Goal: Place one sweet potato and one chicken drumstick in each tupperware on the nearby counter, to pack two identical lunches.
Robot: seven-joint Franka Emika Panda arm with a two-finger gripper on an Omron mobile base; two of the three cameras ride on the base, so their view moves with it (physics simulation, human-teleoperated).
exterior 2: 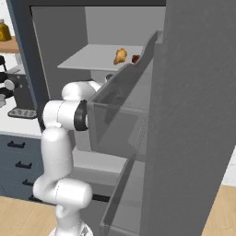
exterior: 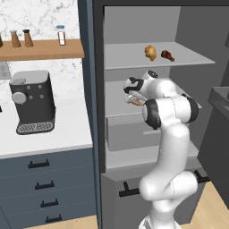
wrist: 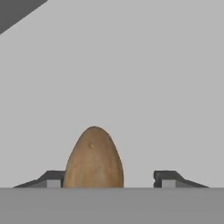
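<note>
The gripper (wrist: 105, 179), jaws apart, straddles a sweet potato (wrist: 94, 158) (touching the left finger) on the fridge shelf (wrist: 131, 87), seemingly positioned for grasping.

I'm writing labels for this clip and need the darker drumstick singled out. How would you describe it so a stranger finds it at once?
Look inside the open fridge beside the white counter, at its top shelf. Two small lumpy pieces lie there side by side; the chicken drumstick you want is the right-hand one in the left base view. It is dark reddish-brown, while its neighbour is golden.
</note>
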